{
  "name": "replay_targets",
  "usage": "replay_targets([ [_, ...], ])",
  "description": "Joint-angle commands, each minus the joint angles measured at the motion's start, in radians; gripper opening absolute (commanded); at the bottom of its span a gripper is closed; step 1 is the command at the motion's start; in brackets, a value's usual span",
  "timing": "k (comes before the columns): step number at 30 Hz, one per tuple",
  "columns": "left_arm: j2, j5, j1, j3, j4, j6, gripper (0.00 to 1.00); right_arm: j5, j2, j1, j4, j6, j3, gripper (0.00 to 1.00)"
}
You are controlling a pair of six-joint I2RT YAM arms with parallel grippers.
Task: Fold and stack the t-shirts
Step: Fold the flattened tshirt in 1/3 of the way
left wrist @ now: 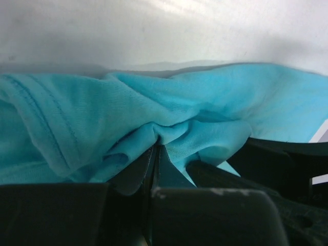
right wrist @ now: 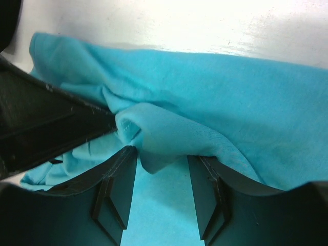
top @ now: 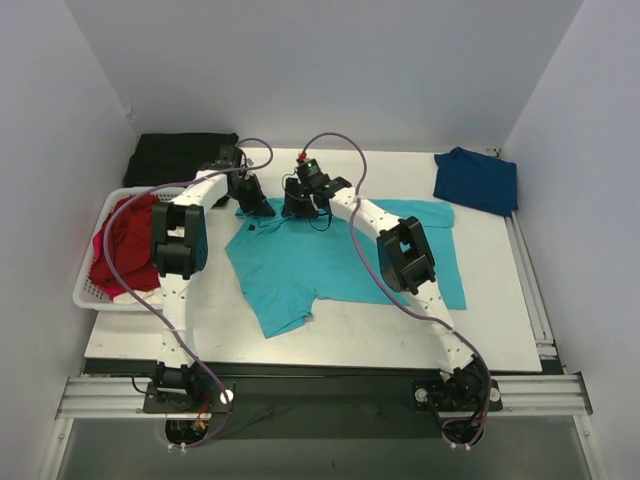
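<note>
Plain turquoise t-shirt [top: 330, 262] in left gripper [top: 256, 203]

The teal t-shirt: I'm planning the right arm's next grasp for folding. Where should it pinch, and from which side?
Probably the raised fold on the teal t-shirt's far edge, from above. It stands off the table between the fingers of the open right gripper, beside where the left gripper is shut on the same edge.

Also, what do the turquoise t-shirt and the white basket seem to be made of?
The turquoise t-shirt looks like soft, matte knit cloth, perhaps cotton jersey: it shows a fine weave, a stitched hem and loose folds. The white basket looks like rigid moulded plastic, judging by its thin slatted walls; its finish is too small to tell.
</note>
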Motion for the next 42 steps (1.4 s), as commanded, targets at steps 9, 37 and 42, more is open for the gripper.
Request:
replay_targets([
  [9,-0.083,-0.008,0.000,-0.033,-0.015,0.031,0.00,0.107,0.034,0.004,-0.138,-0.005,0.022,0.21],
  [37,-0.041,-0.063,-0.002,0.188,0.001,0.068,0.00,0.166,-0.041,0.015,-0.139,-0.088,0.025,0.12],
  [42,-0.044,-0.074,-0.003,0.223,-0.015,0.071,0.00,0.176,-0.053,0.018,-0.138,-0.100,0.024,0.26],
])
